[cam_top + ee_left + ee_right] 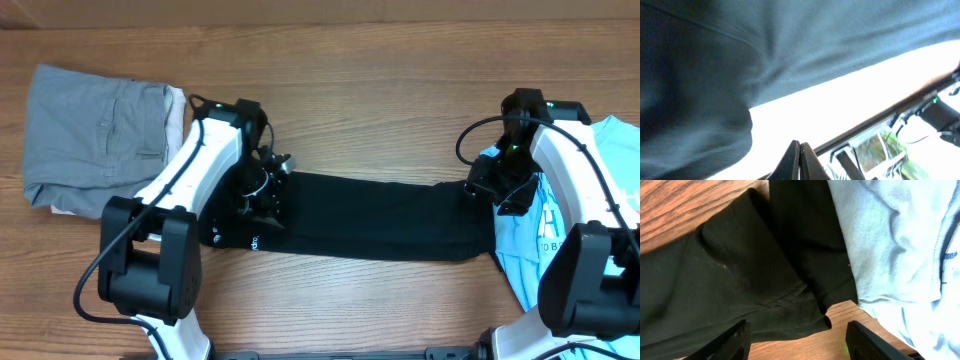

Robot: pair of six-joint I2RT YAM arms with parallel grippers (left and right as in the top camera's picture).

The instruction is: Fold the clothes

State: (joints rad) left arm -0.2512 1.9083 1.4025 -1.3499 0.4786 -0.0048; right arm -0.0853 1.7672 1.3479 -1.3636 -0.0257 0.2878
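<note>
Matt black knit cloth of the garment (370, 230) lay on a smooth, grained wood table (380, 60); woven grey trousers (90, 130) upper left, soft light-blue jersey shirt (890, 240) right; left arm (185, 170) cased in glossy white plastic.

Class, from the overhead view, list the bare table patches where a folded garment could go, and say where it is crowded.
Free: the far strip of table above the black garment, between the left arm and right arm; the near strip below it. Crowded: the left by the grey garment, the right where the blue shirt meets it.
</note>
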